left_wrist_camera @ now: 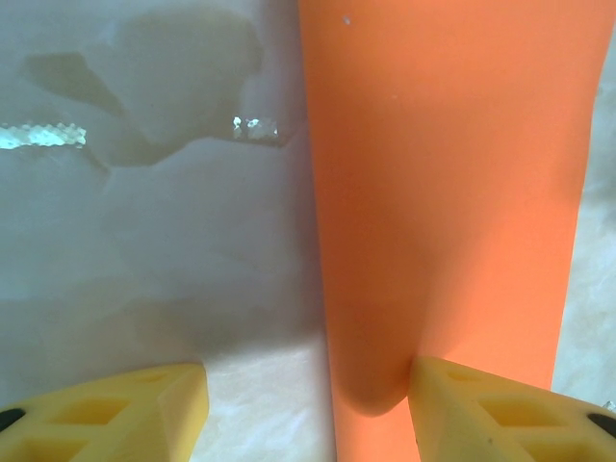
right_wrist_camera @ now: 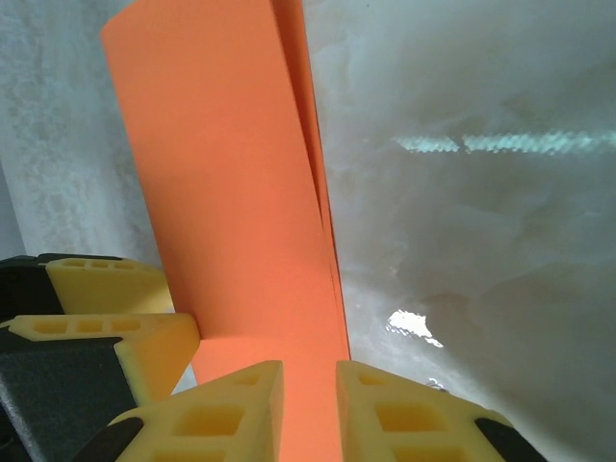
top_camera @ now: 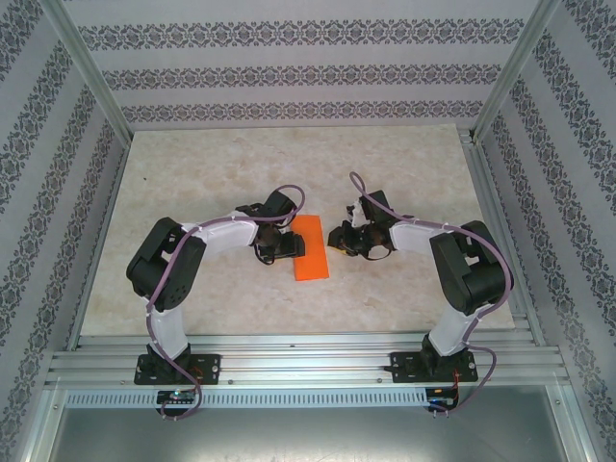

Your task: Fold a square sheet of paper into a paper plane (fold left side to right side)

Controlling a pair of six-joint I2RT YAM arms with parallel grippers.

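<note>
My right fingers [right_wrist_camera: 236, 409] are standing only a slit apart over the square sheet of paper [right_wrist_camera: 226, 192], with orange showing in the gap. Whether they are actually pinching its layered edge I cannot tell. My left fingers [left_wrist_camera: 500, 414] are standing wide, gripping nothing, one of them touching the paper's side. To do this fold well, I judge the left should be pinning the sheet while the right is pressing the doubled edges flush. Both arms are reaching in low, wrists turned toward each other, the doubled sheet lying between them on the table [top_camera: 192, 173].
</note>
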